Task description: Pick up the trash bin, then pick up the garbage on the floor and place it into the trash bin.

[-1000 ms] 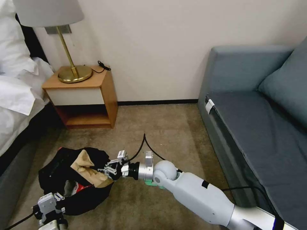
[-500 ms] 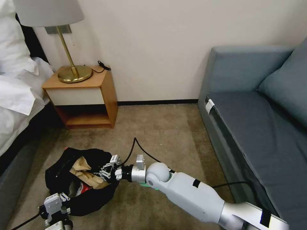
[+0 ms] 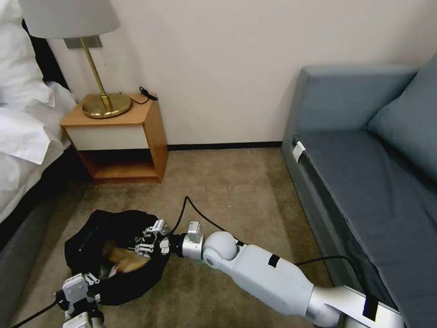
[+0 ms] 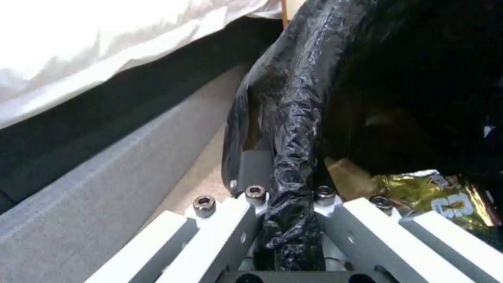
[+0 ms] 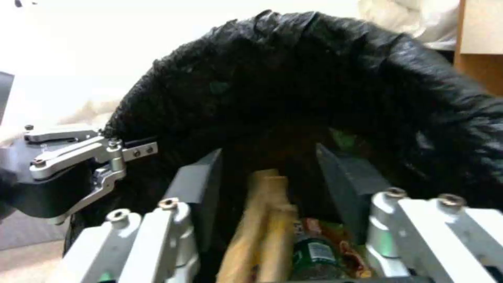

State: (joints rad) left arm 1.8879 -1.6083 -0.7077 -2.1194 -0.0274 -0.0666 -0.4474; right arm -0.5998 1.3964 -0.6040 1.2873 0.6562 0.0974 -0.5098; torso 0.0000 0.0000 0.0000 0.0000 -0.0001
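The trash bin (image 3: 114, 255) sat low on the carpet at the near left, close to the bed (image 3: 22, 136), its crinkly black liner bunched over the rim. The left hand (image 4: 288, 212) was clamped on that rim at the bin's near edge, the plastic pinched tight between its white fingers (image 4: 230, 232), so the bin itself looked already secured.

The right hand (image 3: 146, 240) reached in from the right over the bin's far-right side and hung above the opening. In the right wrist view its dark pads (image 5: 202, 184) stood apart, with the tan paper wrapper (image 5: 262, 220) lying below and between them and touching neither as far as could be seen; I judged it released rather than gripped. The head view showed the same tan piece (image 3: 129, 262) resting inside the bin.

Other litter was already in there: a small green-labelled bottle (image 5: 314, 251) beside the tan paper, a scrap of red wrapper (image 5: 314, 227) just by it, and a gold-brown snack wrapper (image 4: 440, 196) near the left hand's side. The carpet in sight between the nightstand (image 3: 118, 136) and the sofa (image 3: 364, 182) carried no loose litter.

By my reading the task was nearly finished
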